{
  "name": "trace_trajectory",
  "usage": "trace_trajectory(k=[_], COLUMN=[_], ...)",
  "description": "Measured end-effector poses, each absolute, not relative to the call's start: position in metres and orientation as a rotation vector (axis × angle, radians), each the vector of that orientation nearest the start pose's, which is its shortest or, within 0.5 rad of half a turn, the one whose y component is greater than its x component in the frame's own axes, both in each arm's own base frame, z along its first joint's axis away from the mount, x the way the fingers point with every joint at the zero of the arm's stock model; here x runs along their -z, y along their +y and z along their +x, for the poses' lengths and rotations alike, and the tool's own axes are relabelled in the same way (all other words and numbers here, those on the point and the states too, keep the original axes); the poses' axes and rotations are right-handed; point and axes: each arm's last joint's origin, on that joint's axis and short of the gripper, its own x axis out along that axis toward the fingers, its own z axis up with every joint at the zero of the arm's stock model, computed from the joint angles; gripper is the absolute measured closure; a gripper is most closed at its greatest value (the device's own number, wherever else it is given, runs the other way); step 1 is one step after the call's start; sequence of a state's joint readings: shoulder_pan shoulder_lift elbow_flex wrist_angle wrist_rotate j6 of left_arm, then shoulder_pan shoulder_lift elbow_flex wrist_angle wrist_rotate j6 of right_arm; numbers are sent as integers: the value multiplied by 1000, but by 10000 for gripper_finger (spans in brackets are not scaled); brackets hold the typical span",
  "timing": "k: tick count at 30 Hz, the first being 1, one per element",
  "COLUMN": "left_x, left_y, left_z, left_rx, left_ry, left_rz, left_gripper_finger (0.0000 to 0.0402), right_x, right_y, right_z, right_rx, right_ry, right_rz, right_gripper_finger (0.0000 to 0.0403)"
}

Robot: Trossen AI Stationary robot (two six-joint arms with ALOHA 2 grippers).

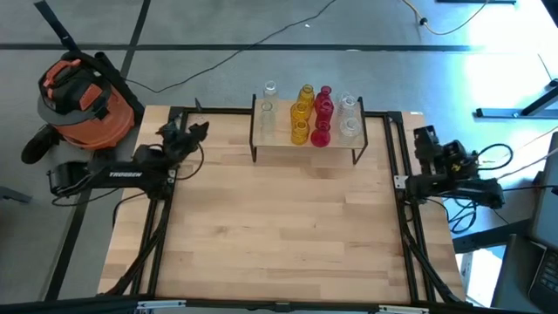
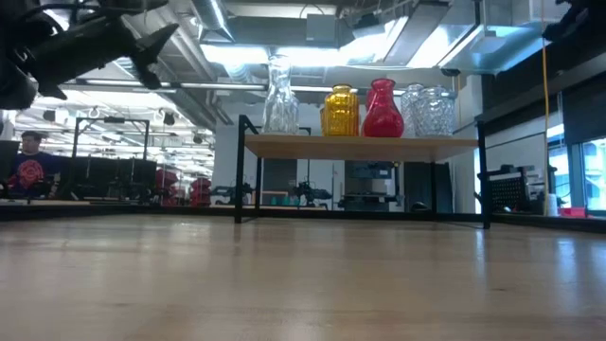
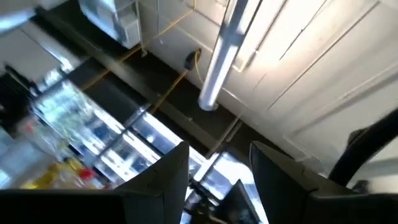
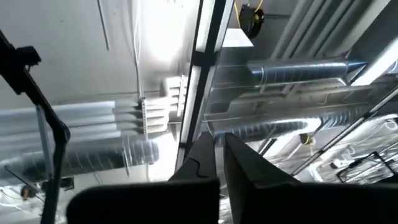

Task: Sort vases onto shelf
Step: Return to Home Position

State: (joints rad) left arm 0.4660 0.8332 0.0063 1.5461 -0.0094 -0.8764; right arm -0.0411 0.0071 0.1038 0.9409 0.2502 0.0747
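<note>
We see the shelf standing at the far middle of the table, and all the vases in view stand on its board in rows running from near to far. From left to right there are the tall clear vases, the yellow vases, the red vases and the ribbed clear vases. Neighbouring rows stand just beside each other.

The left gripper hangs over the far left corner of the table, well apart from the shelf and pointing towards it. In its wrist view we find its fingers parted by a clear gap, with nothing between them. The right gripper sits at the right edge of the table, to the right of the shelf. Its fingers are drawn almost together, leaving only a thin slit, and they hold nothing.

Off the table, on the floor at the far left, stands an orange vacuum cleaner. In the room beyond we see a person in a dark top with a red print at the left.
</note>
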Motion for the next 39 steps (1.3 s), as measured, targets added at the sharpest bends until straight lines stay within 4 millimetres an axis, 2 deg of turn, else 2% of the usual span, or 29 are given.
trace_trajectory(k=[3,5,10,13,17,20,25,29,34,39], left_x=[-227,-223,-202,-181,-156,-143,-120,-100,-97,-98], left_y=[54,54,52,49,41,33,22,19,17,11], left_z=[108,110,124,133,137,137,132,120,120,121], left_rx=[-110,-115,-49,-71,-97,-54,-24,-114,-150,-55], left_ry=[-838,-793,-493,-251,29,189,453,684,715,729], left_rz=[-607,-624,-755,-802,-760,-692,-612,-525,-491,-516], left_gripper_finger=[239,239,239,239,239,239,239,239,239,239], right_x=[-247,-240,-221,-208,-185,-171,-167,-165,-165,-165], right_y=[-10,-11,-11,-12,-12,-11,-10,-10,-10,-10], right_z=[53,61,79,86,94,96,100,101,101,101], right_rx=[217,222,202,244,284,262,228,234,240,241], right_ry=[-998,-911,-644,-500,-247,-90,-13,6,3,4], right_rz=[239,274,333,361,330,338,330,329,328,328], right_gripper_finger=[403,403,403,403,403,403,403,403,403,403])
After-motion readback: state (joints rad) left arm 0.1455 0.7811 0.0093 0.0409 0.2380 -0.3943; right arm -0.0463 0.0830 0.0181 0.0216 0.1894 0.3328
